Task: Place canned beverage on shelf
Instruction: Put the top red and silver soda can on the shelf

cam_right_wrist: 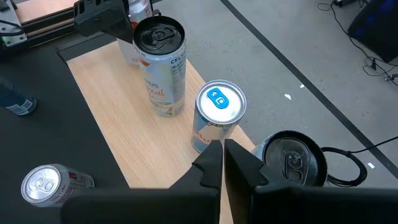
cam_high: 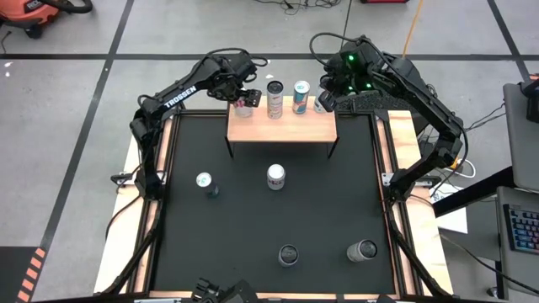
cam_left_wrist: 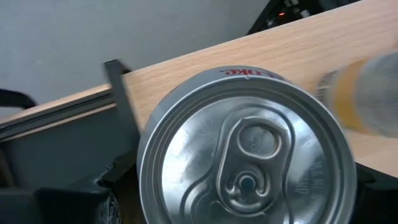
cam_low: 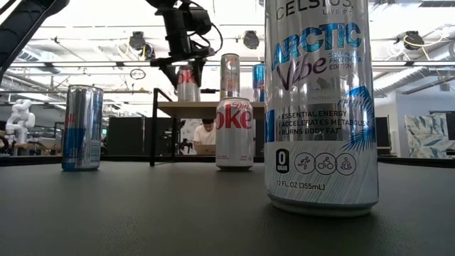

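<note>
My left gripper (cam_high: 243,99) fingers clamp the upright Coke can (cam_left_wrist: 246,149) at the shelf's (cam_high: 282,126) left end, axis vertical, shelf directly below. Right gripper (cam_high: 327,98), shut and empty, waits at the right end.

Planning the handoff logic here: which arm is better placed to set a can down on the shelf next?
Left. Its end effector is over the shelf's left end, closed around a Coke can. The right end effector is shut and empty near the shelf's right end.
</note>
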You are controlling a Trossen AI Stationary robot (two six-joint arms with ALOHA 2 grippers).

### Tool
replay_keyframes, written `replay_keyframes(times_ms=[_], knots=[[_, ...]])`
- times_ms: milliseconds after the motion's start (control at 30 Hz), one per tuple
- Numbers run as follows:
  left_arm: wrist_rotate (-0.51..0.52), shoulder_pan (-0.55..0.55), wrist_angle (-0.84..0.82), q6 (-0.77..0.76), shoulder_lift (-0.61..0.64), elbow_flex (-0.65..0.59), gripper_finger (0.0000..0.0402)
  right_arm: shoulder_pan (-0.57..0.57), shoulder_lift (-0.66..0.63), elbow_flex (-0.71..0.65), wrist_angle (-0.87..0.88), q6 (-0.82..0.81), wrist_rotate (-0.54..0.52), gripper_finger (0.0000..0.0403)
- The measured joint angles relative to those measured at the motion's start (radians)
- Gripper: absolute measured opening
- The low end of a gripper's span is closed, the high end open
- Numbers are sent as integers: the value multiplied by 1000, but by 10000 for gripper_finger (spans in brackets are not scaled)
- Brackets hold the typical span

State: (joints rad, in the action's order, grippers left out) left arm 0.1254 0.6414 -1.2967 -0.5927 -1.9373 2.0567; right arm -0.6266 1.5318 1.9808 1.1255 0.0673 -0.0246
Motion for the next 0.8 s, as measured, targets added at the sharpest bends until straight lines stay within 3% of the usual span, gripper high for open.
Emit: replay_keyframes(times_ms=[333, 800], knots=[[-24, -9, 34, 6, 0, 0, 324, 0, 0, 0, 0, 0, 0, 0], [-38, -9, 52, -7, 0, 0, 389, 0, 0, 0, 0, 0, 0, 0]])
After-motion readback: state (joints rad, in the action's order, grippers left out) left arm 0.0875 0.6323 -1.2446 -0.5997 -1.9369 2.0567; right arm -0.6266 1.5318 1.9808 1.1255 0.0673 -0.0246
